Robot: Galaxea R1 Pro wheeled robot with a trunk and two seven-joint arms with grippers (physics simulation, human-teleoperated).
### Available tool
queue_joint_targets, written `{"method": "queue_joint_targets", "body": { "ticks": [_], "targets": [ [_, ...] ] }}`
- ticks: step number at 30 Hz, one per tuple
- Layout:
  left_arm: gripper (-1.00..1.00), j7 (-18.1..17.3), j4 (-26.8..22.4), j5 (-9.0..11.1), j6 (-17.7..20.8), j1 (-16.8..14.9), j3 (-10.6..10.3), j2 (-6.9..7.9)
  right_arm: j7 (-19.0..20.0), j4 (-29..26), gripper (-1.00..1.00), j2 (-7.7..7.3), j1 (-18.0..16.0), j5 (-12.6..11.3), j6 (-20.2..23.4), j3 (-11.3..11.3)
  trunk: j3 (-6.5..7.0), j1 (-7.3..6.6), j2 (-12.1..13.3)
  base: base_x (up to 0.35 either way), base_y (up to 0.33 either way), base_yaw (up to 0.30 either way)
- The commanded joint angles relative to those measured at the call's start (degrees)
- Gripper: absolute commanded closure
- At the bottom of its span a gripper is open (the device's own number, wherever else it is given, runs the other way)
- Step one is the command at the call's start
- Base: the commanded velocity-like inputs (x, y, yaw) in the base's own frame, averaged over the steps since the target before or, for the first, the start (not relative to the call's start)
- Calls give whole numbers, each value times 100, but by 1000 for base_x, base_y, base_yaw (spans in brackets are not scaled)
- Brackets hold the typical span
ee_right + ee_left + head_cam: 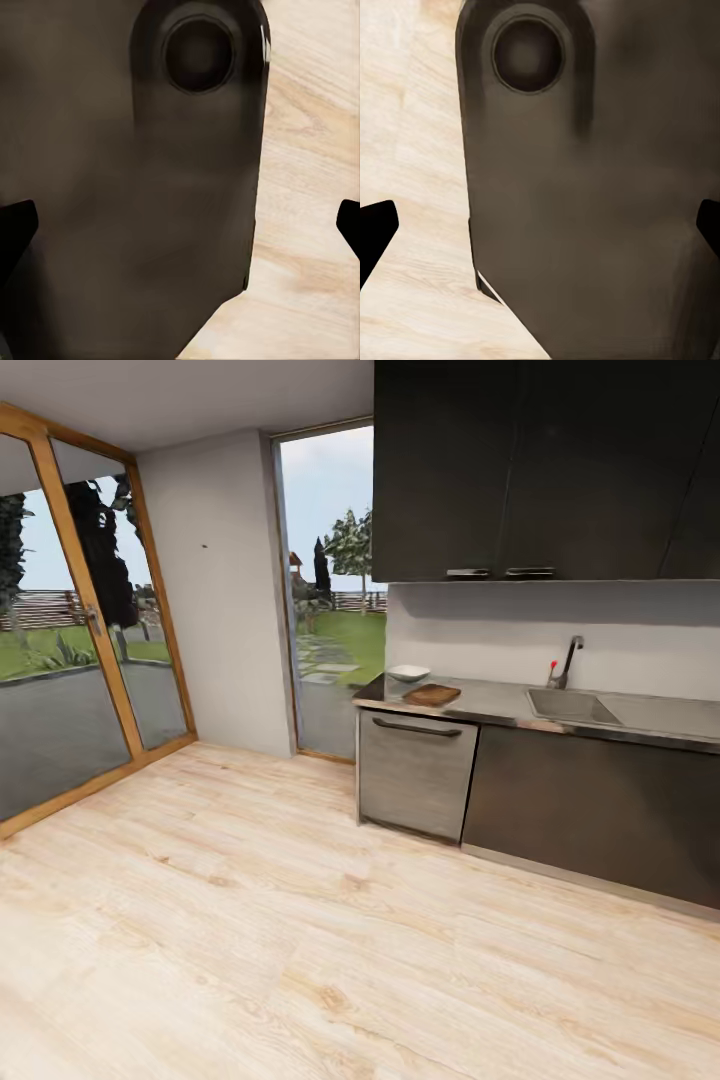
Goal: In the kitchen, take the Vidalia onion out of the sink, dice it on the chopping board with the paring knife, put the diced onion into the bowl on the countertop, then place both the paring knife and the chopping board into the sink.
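Both pincers spread wide and empty, far short of the chopping board (432, 695) beside the bowl (408, 673). Board looks stiff, light; I'd pinch an edge.

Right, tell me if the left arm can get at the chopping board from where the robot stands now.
Probably not: the chopping board lies on the countertop across a stretch of wood floor, and the left pincer hangs open over the floor by the robot's body.

One bowl (408, 673), one chopping board (432, 695), one sink (570, 706), one tap (566, 661)
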Motion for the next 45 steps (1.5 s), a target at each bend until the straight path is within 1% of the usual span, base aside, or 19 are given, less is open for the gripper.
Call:
{"method": "queue_joint_targets", "body": {
  "ticks": [1, 3, 6, 9, 19, 25, 31, 34, 35, 37, 39, 42, 44, 45],
  "targets": [
    [-100, -33, -33, -27, 33, 33, 32, 18, -9, -33, -100, 33, -34, -13, -33, 25, -3, 0, -2, 0, 0, 0],
    [-100, -27, -97, -18, 28, 96, 29, 13, -9, -99, -100, 98, -100, -11, -97, 26, -3, 0, -2, 0, 0, 0],
    [-100, -21, -85, -4, 1, 91, 23, 11, -14, -122, -100, 193, -198, -6, -108, 26, -3, 0, -2, 0, 0, 0],
    [-100, -17, -72, 7, -16, 88, 18, 9, -17, -128, -100, 217, -297, 9, -82, 35, -3, 0, -2, 0, 0, 0],
    [-100, -14, -98, 0, -33, 87, 18, 19, -11, -132, -100, 214, -326, 9, -79, 28, -3, 0, -2, 0, 0, 0],
    [-100, -15, -292, 17, -35, 87, 25, 73, -11, -218, -100, 174, -326, 16, -97, 19, -3, 0, -2, 0, 0, 0],
    [-100, -8, -486, 32, -35, 87, 34, 71, -22, -412, -100, 168, -326, 12, -272, 6, -3, 0, -2, 0, 0, 0],
    [-100, 4, -582, 39, -33, 87, 38, 57, -86, -509, -100, 167, -326, 13, -368, 0, -3, 0, -2, 0, 0, 0],
    [-100, 9, -2276, 41, -32, 87, 40, 54, -126, -1117, -100, 167, -326, 13, -875, -2, -3, 0, -2, 0, 0, 0],
    [-100, 12, -2563, 41, -31, 87, 42, 46, -183, -1410, -100, 167, -327, 15, -907, -2, -3, 0, -2, 0, 0, 0],
    [-100, 16, -3043, 35, -33, 87, 40, 40, -277, -1899, -100, 167, -326, 17, -925, -6, -3, 0, -2, 0, 0, 0],
    [-100, 17, -3367, 28, -34, 87, 40, 52, -341, -2263, -100, 167, -329, 17, -929, -8, -3, 0, -2, 0, 0, 0],
    [-100, 16, -3527, 46, -136, 87, 44, 144, -378, -2758, -100, 158, -330, 18, -938, -7, -3, 0, -2, 0, 0, 0],
    [-100, 14, -3532, 54, -199, 87, 47, 169, -382, -2845, -100, 154, -331, 18, -944, -5, -3, 0, -2, 0, 0, 0]
  ]
}}
